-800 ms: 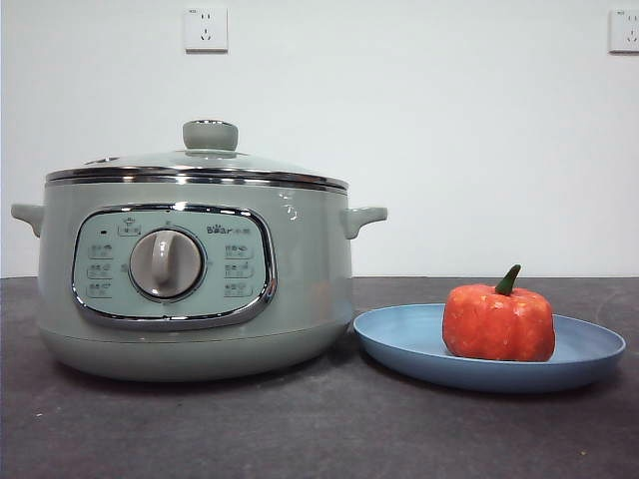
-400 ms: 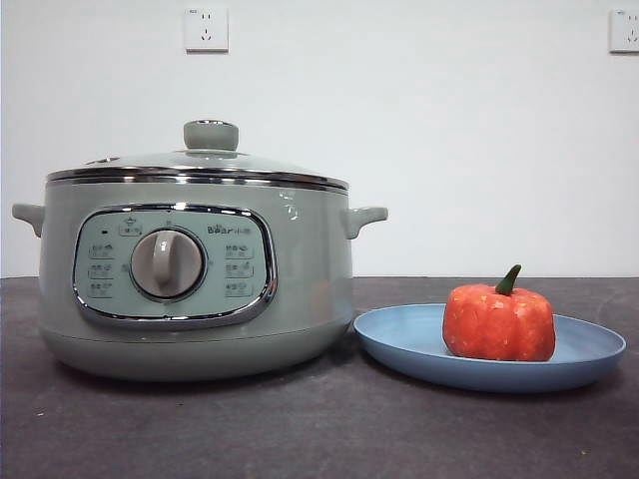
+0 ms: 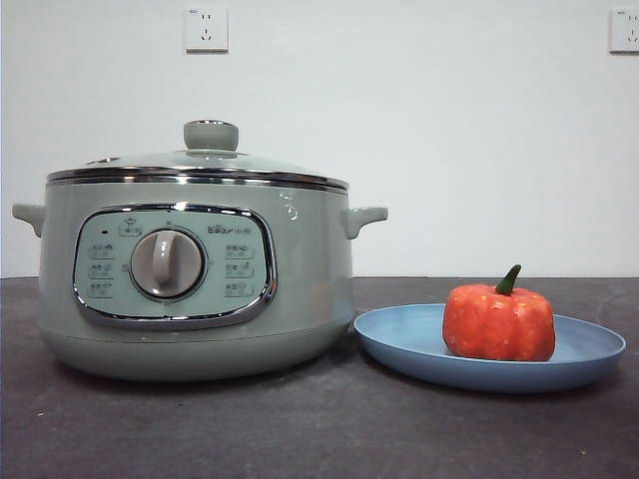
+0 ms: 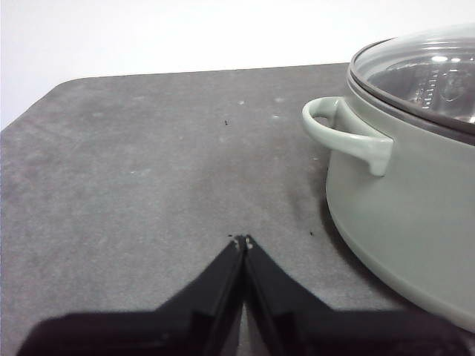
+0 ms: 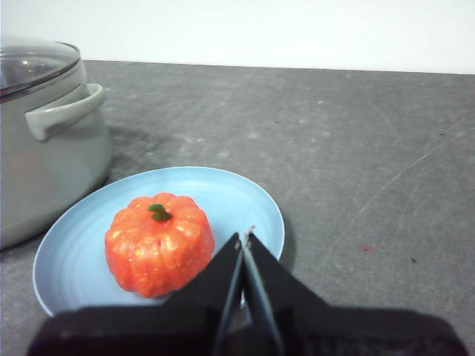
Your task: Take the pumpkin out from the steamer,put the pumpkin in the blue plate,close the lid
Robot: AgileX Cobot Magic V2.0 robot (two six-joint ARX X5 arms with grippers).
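The orange-red pumpkin [image 3: 498, 321] [image 5: 159, 244] with its green stem sits upright in the blue plate [image 3: 399, 344] [image 5: 230, 193], right of the steamer [image 3: 310, 289] [image 4: 415, 208] [image 5: 44, 178]. The glass lid [image 3: 200, 165] [image 4: 415, 70] [image 5: 33, 63] rests shut on the steamer, knob on top. My left gripper [image 4: 243, 239] is shut and empty above bare table beside the steamer's side handle [image 4: 345, 133]. My right gripper [image 5: 243, 236] is shut and empty, raised close by the pumpkin and the plate's rim. Neither arm shows in the front view.
The dark grey table [image 3: 329, 429] runs back to a white wall with two sockets [image 3: 206, 29]. The steamer's control panel and dial [image 3: 167, 263] face the front. The table's corner and edge [image 4: 44, 96] lie beyond the left gripper.
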